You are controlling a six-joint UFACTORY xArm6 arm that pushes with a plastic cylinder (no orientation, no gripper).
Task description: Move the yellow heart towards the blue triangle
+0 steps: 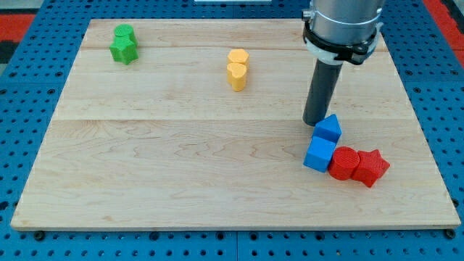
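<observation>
The yellow heart (237, 76) lies at the board's upper middle, touching a yellow hexagon (238, 57) just above it. The blue triangle (328, 128) sits at the view's right, just above a blue cube (319, 154). My tip (314, 122) rests on the board right beside the triangle's upper left, far to the right and below the yellow heart. The dark rod rises from it to the grey arm at the top right.
A red cylinder (344, 163) and a red star (370, 167) lie right of the blue cube. A green star (124, 49) and another green block (125, 32) sit at the top left. The wooden board (181, 159) lies on a blue perforated table.
</observation>
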